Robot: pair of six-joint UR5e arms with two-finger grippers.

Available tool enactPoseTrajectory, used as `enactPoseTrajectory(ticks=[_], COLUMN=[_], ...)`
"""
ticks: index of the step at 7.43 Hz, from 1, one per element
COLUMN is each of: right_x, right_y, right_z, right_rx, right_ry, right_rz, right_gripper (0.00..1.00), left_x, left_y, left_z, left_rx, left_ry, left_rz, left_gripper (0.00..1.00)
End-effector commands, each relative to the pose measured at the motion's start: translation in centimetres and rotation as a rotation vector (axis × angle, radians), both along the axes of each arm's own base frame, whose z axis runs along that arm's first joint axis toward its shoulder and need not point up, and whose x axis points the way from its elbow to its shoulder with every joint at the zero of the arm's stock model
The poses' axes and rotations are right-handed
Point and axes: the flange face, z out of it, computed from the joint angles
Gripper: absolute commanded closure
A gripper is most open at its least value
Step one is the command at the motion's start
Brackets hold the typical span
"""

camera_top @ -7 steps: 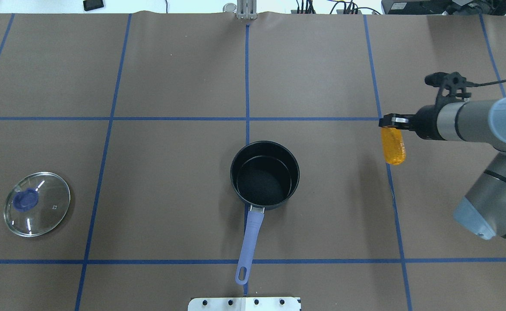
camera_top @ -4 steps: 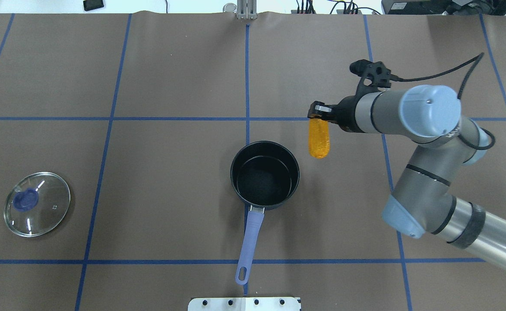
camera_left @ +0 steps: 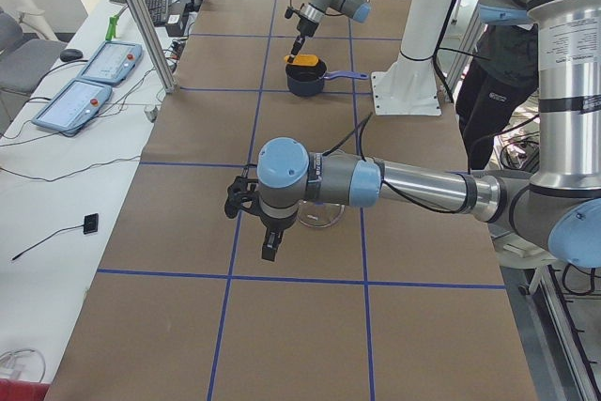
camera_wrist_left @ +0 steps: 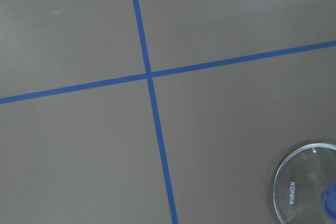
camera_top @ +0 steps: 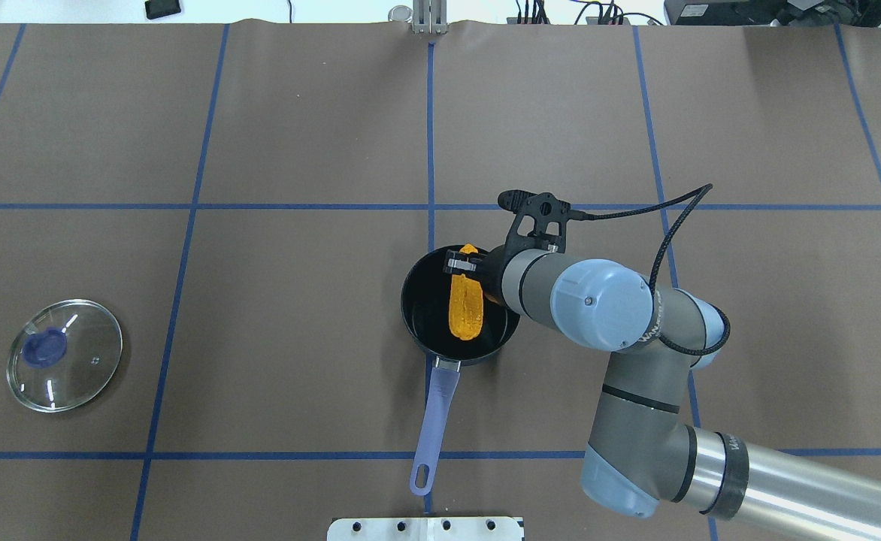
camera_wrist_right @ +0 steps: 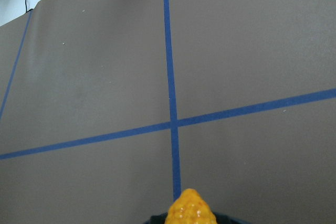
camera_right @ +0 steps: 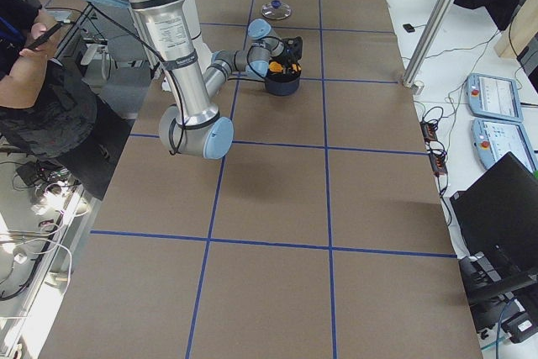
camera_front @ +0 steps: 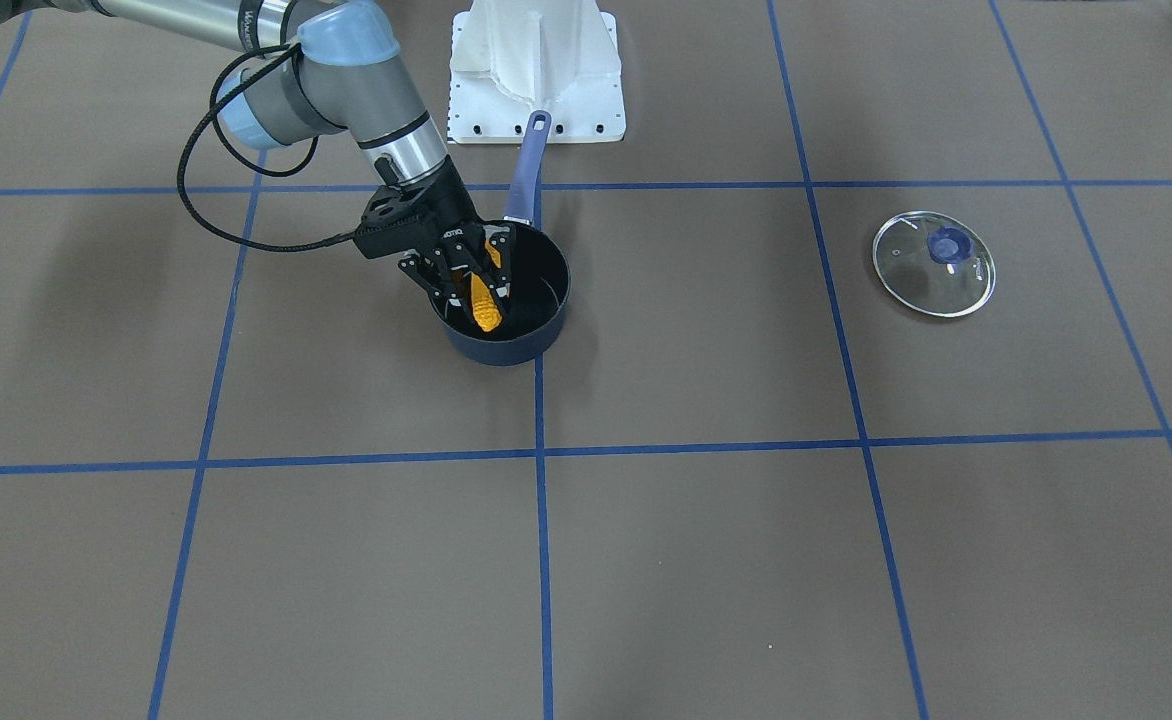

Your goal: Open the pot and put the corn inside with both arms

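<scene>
The dark pot [camera_top: 409, 308] with a purple handle [camera_top: 434, 413] stands open at the table's middle. My right gripper [camera_top: 461, 264] is over the pot's far rim, shut on the yellow-orange corn [camera_top: 465, 308] near its top end. The cob hangs down into the pot [camera_front: 506, 345], as the front view shows [camera_front: 486, 305]. The corn's tip shows at the bottom of the right wrist view [camera_wrist_right: 191, 209]. My left gripper [camera_left: 268, 249] shows only in the exterior left view, hanging above the table near the lid; I cannot tell if it is open or shut.
The glass lid [camera_top: 65, 355] with a blue knob lies flat at the table's left, far from the pot. It also shows in the left wrist view [camera_wrist_left: 307, 187]. The white robot base [camera_front: 536, 70] stands behind the pot's handle.
My right arm has swung left with the corn, from the table's right side to over the pot, and the cob now hangs inside it. The lid and pot have not moved.
</scene>
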Motion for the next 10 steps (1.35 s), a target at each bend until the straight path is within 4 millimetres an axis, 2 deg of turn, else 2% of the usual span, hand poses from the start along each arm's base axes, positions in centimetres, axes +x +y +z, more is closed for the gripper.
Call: enactPoseTrajectory(ticks=[1, 2, 3, 4, 5, 6, 7, 8, 9, 10], right_x=[-1.5, -1.5, -1.1, 0.9, 3.7, 6.5, 10.2, 15.0, 19.5, 23.9], right_y=[0.9, 0.8, -0.2, -1.3, -2.8, -5.3, -9.0, -12.6, -15.0, -16.9], right_z=[1.0, 0.3, -1.4, -4.2, -6.5, -6.1, -4.6, -3.0, -0.7, 1.9], right_rx=[0.002, -0.003, -0.01, -0.02, -0.061, -0.043, -0.032, -0.035, -0.01, 0.024], right_ry=[0.031, 0.045, 0.059, 0.083, 0.118, 0.203, 0.273, 0.305, 0.338, 0.372], right_rz=[0.004, 0.005, 0.017, 0.024, -0.007, -0.046, -0.096, -0.161, -0.228, -0.268], right_gripper=[0.39, 0.0, 0.0, 0.0, 0.0, 0.0, 0.0, 0.0, 0.0, 0.0], left_x=[0.0, 0.0, 0.0, 0.0, 0.0, 0.0, 0.0, 0.0, 0.0, 0.0], left_y=[0.0, 0.0, 0.0, 0.0, 0.0, 0.1, 0.1, 0.4, 0.8, 0.8], left_z=[0.1, 0.0, 0.1, 0.1, 0.2, 0.4, 0.4, 0.3, 1.4, 1.0], left_rx=[-0.002, -0.001, -0.001, -0.002, -0.003, -0.007, -0.009, -0.016, -0.046, -0.035], left_ry=[0.0, 0.0, 0.0, 0.0, 0.0, 0.0, -0.001, 0.0, -0.008, -0.002], left_rz=[0.0, 0.0, 0.0, 0.0, 0.001, 0.002, 0.002, -0.003, -0.007, -0.006], left_gripper=[0.01, 0.01, 0.01, 0.01, 0.01, 0.01, 0.01, 0.01, 0.01, 0.01])
